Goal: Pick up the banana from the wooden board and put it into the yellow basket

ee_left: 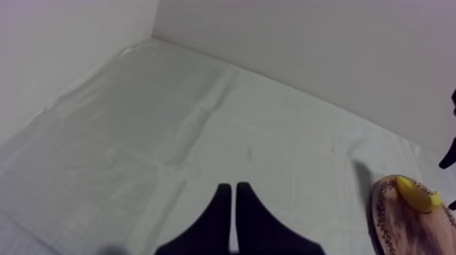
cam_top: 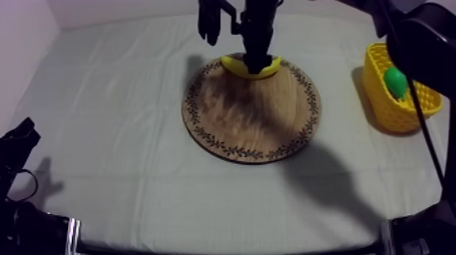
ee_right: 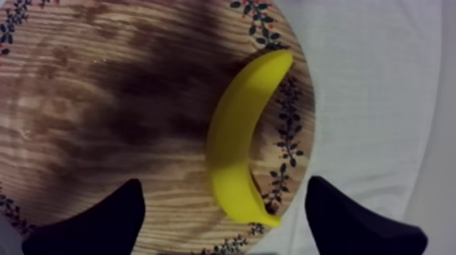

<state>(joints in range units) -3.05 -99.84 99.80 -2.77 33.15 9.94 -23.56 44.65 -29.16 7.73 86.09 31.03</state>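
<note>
Hovering: right pincer [ee_right: 224, 186] fingers apart, straddling the banana [ee_right: 241, 135], not yet clamped | banana lies on far rim of the wooden board [cam_top: 251, 119] | yellow basket [cam_top: 390, 112] at right, well apart, holds a green fruit [cam_top: 395, 81] | left pincer [ee_left: 234, 193] fingers together, near left of tabletop | remaining: grasp, lift, carry, release

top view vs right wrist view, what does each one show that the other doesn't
Top view alone: the yellow basket with a green fruit inside. Right wrist view alone: the right gripper open, its fingers flanking one end of the banana. Both: the banana lying by the patterned rim of the wooden board.
</note>
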